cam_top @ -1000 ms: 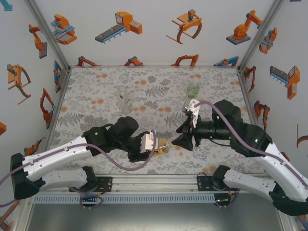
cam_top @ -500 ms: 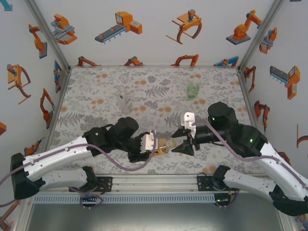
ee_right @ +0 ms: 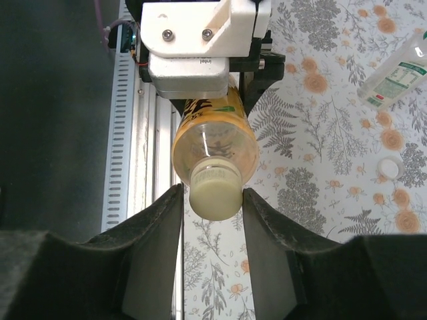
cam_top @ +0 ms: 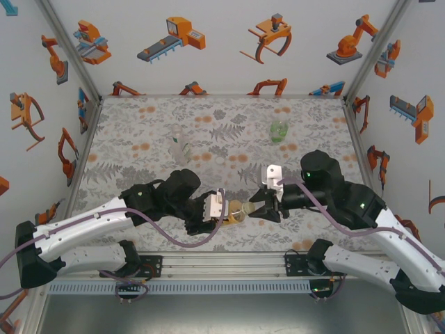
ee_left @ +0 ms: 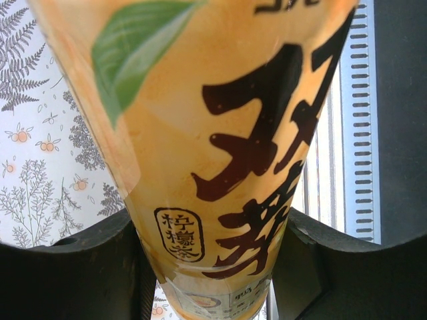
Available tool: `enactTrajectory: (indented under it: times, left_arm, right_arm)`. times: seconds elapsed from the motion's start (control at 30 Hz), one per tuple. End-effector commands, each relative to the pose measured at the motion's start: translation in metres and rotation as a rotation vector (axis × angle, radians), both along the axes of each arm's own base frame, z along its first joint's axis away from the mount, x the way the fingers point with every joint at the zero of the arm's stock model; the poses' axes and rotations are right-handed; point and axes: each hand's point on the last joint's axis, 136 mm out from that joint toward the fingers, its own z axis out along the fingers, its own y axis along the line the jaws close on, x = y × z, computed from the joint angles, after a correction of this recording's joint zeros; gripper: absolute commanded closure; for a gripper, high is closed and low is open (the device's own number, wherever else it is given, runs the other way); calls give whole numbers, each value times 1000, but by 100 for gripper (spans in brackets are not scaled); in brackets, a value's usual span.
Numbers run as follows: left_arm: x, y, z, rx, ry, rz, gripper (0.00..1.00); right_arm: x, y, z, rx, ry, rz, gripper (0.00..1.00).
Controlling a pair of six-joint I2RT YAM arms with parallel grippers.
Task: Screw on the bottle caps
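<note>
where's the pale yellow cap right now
Centre of the right wrist view: the pale yellow cap sits on the neck of the amber bottle, between the fingers of the right gripper, while the left gripper holds that bottle.

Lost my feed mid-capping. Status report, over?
Left tool shut on amber bottle, held sideways. Right tool pinching pale yellow cap at its neck. Clear bottle, white cap well aside.

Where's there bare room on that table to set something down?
Bare: the far strip between clear bottle and green bottle, and the far left corner. Crowded: near middle, where left pincer and right pincer meet at the amber bottle.
</note>
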Motion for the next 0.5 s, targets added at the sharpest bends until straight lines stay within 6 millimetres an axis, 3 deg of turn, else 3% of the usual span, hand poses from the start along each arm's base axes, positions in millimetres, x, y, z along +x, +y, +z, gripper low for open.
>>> enactTrajectory:
  times: [0.0,0.27,0.47]
  left_arm:
    - [-4,-4,0,-13,22,-13,100]
    - [-3,-6,2,-22,12,-17,100]
    - [-2,-7,2,-22,13,-11,100]
  right_arm:
    - [-1,2,5,29,-23,13,62]
    - [0,5,-1,35,33,-6,67]
    - [15,3,-6,34,122,-133,76]
